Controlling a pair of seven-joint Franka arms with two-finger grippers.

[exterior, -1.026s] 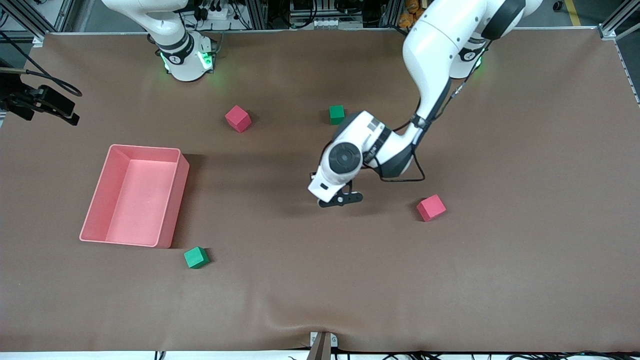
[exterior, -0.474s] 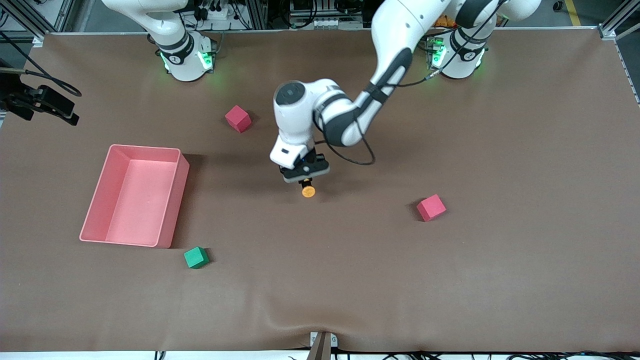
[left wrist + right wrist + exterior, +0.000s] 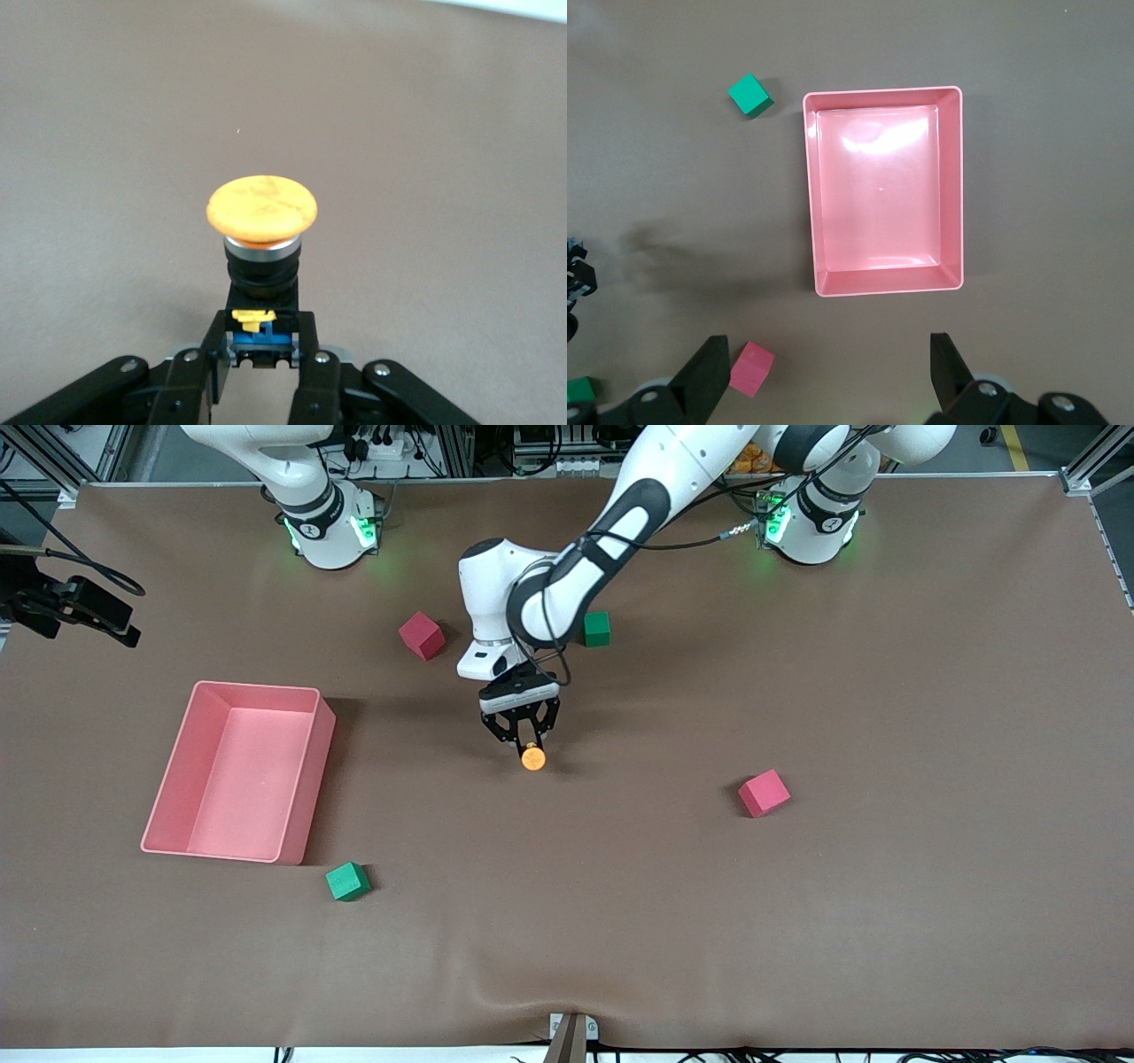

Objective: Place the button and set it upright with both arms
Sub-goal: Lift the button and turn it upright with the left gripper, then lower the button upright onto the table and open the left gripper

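Over mid-table, your left gripper (image 3: 526, 740) is clamped on the button (image 3: 532, 758), unplaced and not upright, while the right gripper (image 3: 824, 372) waits wide open, empty.

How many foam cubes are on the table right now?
4. A red cube near the right arm's base, a green cube partly hidden by the left arm, a red cube toward the left arm's end, a green cube by the pink tray.
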